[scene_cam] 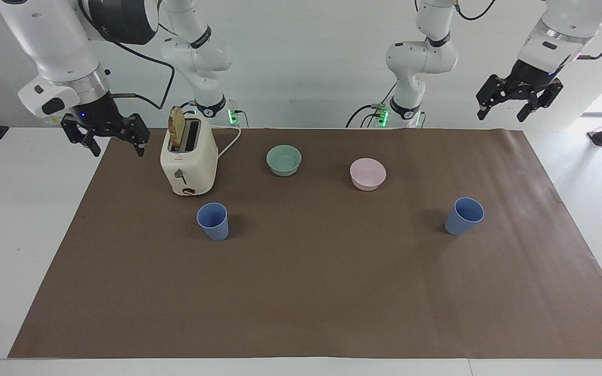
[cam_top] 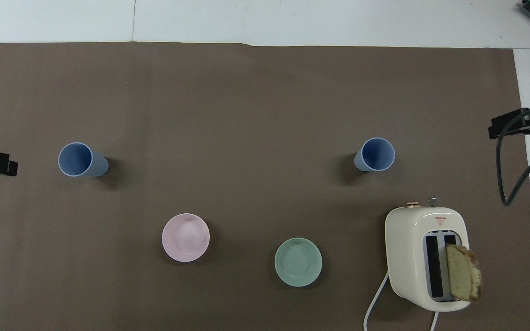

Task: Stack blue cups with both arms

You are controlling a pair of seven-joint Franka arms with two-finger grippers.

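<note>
Two blue cups stand upright and well apart on the brown paper sheet [scene_cam: 301, 292] that covers the white counter [scene_cam: 13, 219]. One cup [scene_cam: 213, 221] sits toward the right arm's end, just beside the front of the toaster [scene_cam: 188, 162] and farther from the robots than it; the other cup [scene_cam: 464, 215] sits toward the left arm's end, with bare paper all around it. Both have their mouths up and nothing shows inside them. Between the cups, and nearer to the robots, are a green bowl [scene_cam: 284, 160] and a pink bowl [scene_cam: 367, 173], side by side but apart, the green one toward the toaster. A slice of bread [scene_cam: 176, 127] stands up out of one toaster slot, and a white cord [scene_cam: 229, 143] runs from the toaster toward the robots. The right gripper [scene_cam: 114, 145] hangs in the air over the edge of the paper at its own end of the counter, beside the toaster, its fingers spread and holding nothing. The left gripper [scene_cam: 504, 111] is raised high over its own end of the counter, near the corner of the paper, fingers also spread and empty. Neither gripper touches a cup.
</note>
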